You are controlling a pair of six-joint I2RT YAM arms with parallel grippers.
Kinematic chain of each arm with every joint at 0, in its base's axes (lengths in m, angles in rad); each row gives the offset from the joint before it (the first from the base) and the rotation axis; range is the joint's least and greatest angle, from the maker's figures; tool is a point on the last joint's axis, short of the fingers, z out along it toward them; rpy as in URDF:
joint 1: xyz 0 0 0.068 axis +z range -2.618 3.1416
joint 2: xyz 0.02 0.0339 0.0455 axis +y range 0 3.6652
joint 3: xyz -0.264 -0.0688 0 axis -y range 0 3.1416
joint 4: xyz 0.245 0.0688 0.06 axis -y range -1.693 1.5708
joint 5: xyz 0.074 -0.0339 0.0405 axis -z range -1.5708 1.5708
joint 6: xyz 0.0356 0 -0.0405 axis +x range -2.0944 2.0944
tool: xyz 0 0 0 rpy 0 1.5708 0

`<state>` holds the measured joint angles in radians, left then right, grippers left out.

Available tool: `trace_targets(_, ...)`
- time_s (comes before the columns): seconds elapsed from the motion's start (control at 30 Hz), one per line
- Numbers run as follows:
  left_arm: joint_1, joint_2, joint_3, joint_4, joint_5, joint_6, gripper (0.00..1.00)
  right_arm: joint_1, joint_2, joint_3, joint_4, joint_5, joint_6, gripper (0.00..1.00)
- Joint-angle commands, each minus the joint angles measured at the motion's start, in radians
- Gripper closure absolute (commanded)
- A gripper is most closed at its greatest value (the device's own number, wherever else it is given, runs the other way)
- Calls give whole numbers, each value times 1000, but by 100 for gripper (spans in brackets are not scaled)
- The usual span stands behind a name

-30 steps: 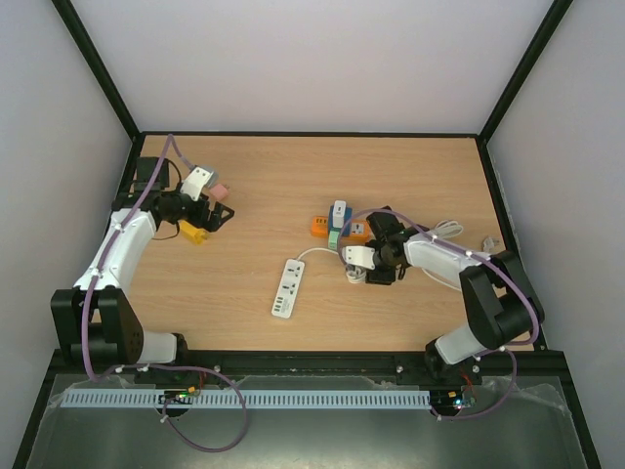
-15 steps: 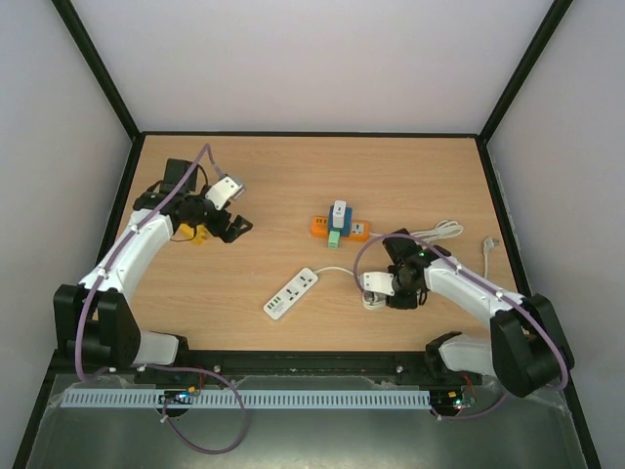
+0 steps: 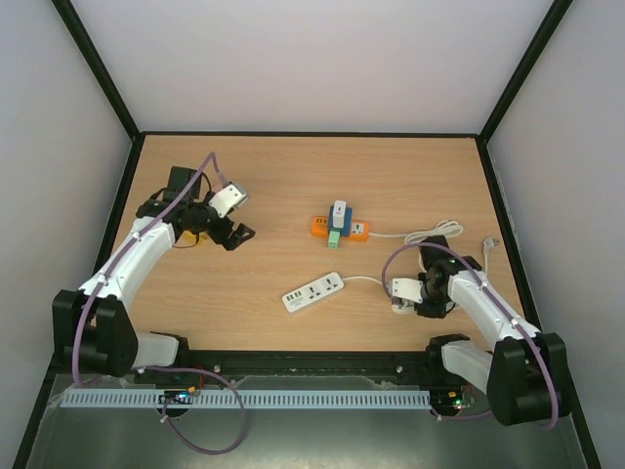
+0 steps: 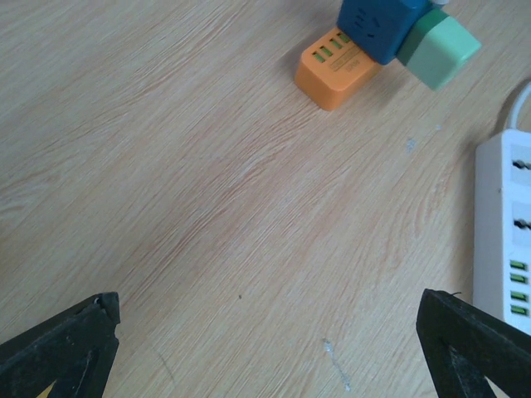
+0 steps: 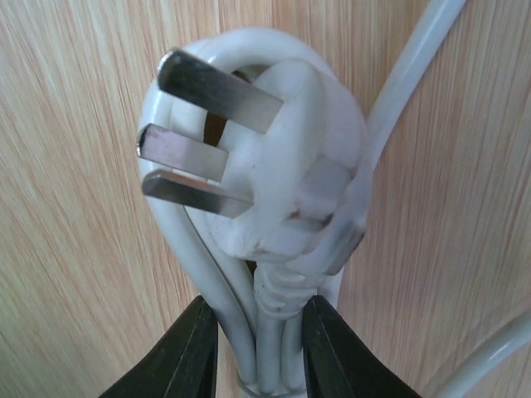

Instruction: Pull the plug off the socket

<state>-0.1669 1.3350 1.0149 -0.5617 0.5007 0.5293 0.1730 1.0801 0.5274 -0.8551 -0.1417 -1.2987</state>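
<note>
Right hand (image 5: 259,352) clenched on white plug (image 5: 278,178), prongs (image 5: 207,153) bare; left hand (image 4: 265,342) released. Pull seems done; next, set plug down.

A light brown wooden tabletop (image 3: 293,176) with fine grain lies between plain white walls (image 3: 312,59) and thin black frame bars (image 3: 96,68), softly lit.

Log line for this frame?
left gripper: open, empty | right gripper: shut on plug | plug: prongs bare, unplugged | power strip: flat on table
</note>
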Motion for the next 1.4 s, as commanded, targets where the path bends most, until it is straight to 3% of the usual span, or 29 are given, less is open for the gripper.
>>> trace_targets(0.0, -28, -31, -17, -33, 98, 59, 0, -118, 16, -54, -120, 155, -144, 75)
trace_targets(0.13, -148, -12, -53, -63, 111, 81, 0, -232, 62, -31, -119, 179, -225, 75)
trace_targets(0.33, -321, -25, -149, 58, 61, 52, 0, -329, 106, 15, -93, 197, -294, 73)
trace_targets(0.53, -347, 45, -103, 38, 109, 65, 0, -384, 171, 71, -44, 223, -324, 70)
trace_targets(0.6, -342, 42, -101, 58, 114, 51, 0, -396, 189, 109, -59, 207, -326, 63)
trace_targets(0.77, -306, 27, -101, 143, 115, 5, 0, -397, 184, 267, -207, 41, -321, 32)
trace_targets(0.87, -285, 39, -88, 193, 102, -32, 0, -394, 183, 349, -266, -67, -312, 26)
trace_targets(1.07, -263, 92, -34, 245, 94, -99, 0, -346, 249, 510, -239, -314, -133, 14)
trace_targets(1.27, -248, 105, -20, 289, 77, -158, 0, -202, 295, 532, 16, -464, 160, 9)
trace_targets(1.37, -234, 105, -20, 293, 83, -169, 0, -135, 313, 487, 183, -453, 244, 8)
